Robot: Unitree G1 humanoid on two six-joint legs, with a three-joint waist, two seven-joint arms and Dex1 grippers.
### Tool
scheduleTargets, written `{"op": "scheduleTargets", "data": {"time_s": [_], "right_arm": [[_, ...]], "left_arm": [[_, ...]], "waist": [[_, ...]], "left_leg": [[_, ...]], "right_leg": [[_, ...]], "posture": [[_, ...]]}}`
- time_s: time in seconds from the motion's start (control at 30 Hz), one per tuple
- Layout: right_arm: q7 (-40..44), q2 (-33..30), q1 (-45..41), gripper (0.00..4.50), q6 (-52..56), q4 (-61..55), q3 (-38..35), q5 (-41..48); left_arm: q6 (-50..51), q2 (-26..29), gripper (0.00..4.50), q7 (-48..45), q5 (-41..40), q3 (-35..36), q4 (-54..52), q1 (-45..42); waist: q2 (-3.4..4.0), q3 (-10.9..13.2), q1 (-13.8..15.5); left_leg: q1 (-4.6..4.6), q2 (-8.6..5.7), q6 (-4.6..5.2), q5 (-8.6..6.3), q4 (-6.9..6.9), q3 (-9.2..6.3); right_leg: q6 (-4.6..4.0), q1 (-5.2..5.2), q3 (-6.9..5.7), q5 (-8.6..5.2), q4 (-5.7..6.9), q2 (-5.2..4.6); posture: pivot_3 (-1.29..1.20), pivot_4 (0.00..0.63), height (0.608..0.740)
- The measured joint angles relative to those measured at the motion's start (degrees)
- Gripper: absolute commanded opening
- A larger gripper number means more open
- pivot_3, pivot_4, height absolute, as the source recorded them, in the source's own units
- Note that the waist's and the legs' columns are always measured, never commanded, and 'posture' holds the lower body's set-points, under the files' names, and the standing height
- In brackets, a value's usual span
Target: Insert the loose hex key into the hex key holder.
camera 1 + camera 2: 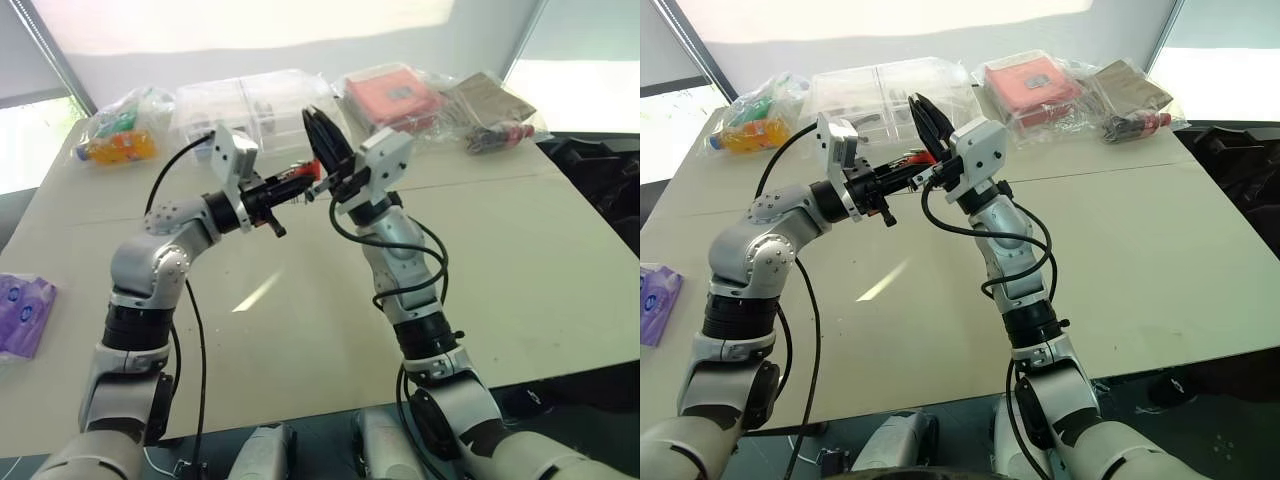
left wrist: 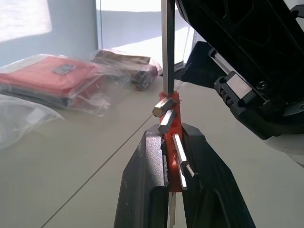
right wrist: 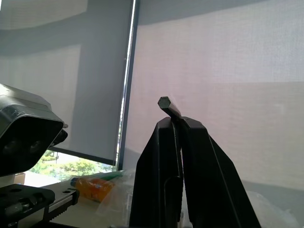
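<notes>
Holder (image 2: 174, 142) pinched in left end effector (image 2: 173, 161); key (image 2: 165, 47) pinched in right end effector (image 3: 179, 124), at slot. Seating remains.

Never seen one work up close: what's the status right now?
Left gripper shut on hex key holder. Right gripper shut on loose hex key, long leg at holder's top. Nothing in the way.
</notes>
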Motion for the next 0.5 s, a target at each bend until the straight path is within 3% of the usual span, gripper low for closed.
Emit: {"op": "scheduleTargets", "data": {"time_s": [0.43,0.5], "right_arm": [[0.01,0.01,0.96,0.02,0.27,0.0,0.15,-0.4],[0.16,-0.02,1.27,0.68,1.36,-0.13,0.14,-0.17]], "left_arm": [[-0.14,-0.02,0.0,0.63,-0.25,0.0,0.02,-0.14],[-0.12,-0.02,0.0,0.84,-0.25,0.0,0.02,-0.15]], "waist": [[0.0,0.0,0.01],[0.0,0.0,0.01]], "left_leg": [[0.0,0.0,0.0,0.0,0.0,0.0],[0.0,0.0,0.0,0.0,0.0,0.0]], "right_leg": [[0.0,0.0,0.0,0.0,0.0,0.0],[0.0,0.0,0.0,0.0,0.0,0.0]], "posture": [[0.0,0.15,0.74],[0.0,0.15,0.74]]}}
